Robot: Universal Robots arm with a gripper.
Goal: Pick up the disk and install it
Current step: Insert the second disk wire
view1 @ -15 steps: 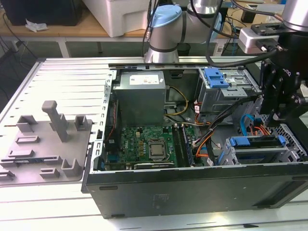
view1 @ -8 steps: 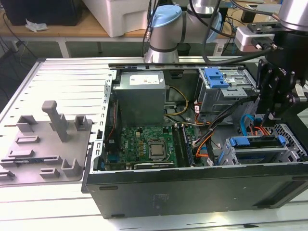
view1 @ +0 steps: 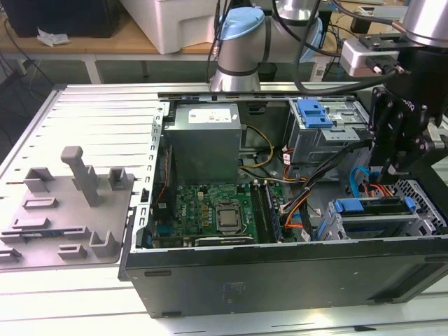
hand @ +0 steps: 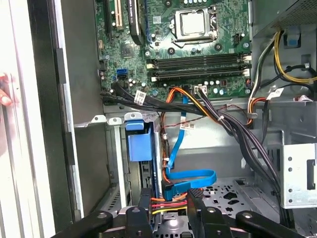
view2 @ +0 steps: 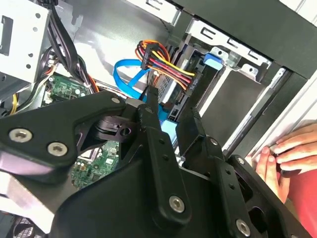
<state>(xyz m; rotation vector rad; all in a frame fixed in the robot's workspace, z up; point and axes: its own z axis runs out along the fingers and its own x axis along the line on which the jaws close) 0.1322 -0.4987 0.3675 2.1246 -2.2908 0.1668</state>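
Note:
The disk (view1: 372, 208) sits edge-up in the lower bay of the open computer case, at the exterior view's right, with its blue carrier bracket showing. In the first wrist view the carrier's blue tab (hand: 138, 144) stands up from the bay; in the second wrist view the tab (view2: 212, 60) lies beyond my fingers. My black gripper (view1: 392, 171) hangs just above that bay. It is open, one finger (hand: 145, 198) on each side of the red, yellow and orange power wires (hand: 168, 203). In the second wrist view the gripper (view2: 171, 106) holds nothing.
A blue data cable (hand: 190, 176) loops over the case floor beside the bay. The grey drive cage with a blue latch (view1: 313, 112) and the power-supply box (view1: 206, 136) stand at the back, the motherboard (view1: 217, 210) in the middle. A person's hands are held together beyond the case edge.

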